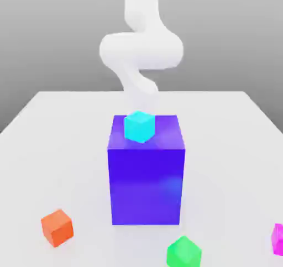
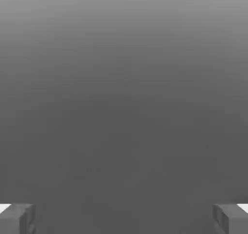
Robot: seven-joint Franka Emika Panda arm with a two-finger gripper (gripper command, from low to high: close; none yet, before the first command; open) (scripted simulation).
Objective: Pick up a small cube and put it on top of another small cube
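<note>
Pink, the small cube (image 1: 278, 239) lies on the bench (image 1: 50, 127) at the near corner, at the exterior view's right edge, partly cut off by the picture's border. The arm (image 1: 141, 50) stands behind the blue block (image 1: 145, 177), well apart from this cube. So, in my judgement, the claw (image 2: 124, 218) must travel forward, past the block, and toward the exterior view's right to reach it. In the hand view the two fingers (image 2: 17, 218) stand wide apart with nothing between them: the claw is open and empty.

Count: one pink cube, one green cube (image 1: 184, 252), one orange cube (image 1: 57, 227), one cyan cube (image 1: 139, 126) on top of the block, one blue block.
</note>
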